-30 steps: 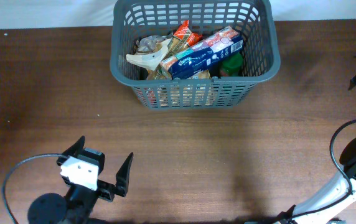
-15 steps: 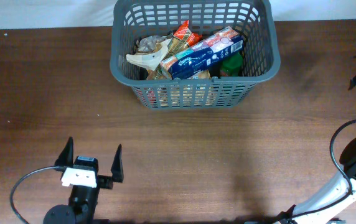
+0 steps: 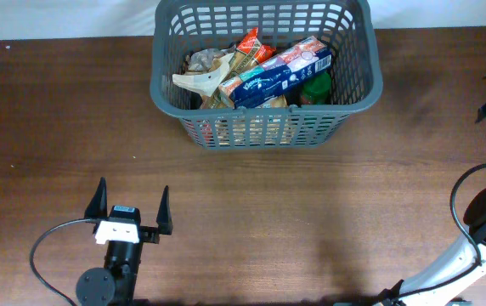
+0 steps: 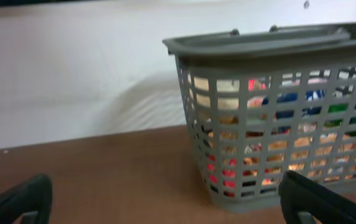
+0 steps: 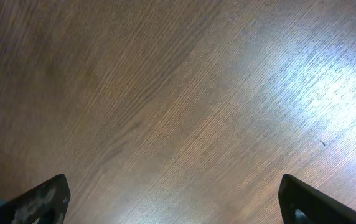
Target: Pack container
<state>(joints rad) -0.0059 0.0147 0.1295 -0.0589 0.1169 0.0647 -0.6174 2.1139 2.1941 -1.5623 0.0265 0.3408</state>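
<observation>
Fingers of the left gripper [image 3: 132, 197] stand spread wide and empty, high over the wooden table [image 3: 328, 195]. Ahead of it and somewhat to its right, well apart, sits the container [image 3: 264, 127], upright and already loaded. A blue tissue box [image 3: 281, 70] lies across snack packets, though the lower items are hard to make out. The right gripper [image 5: 178, 202] is likewise spread, facing the tabletop's wood grain.
</observation>
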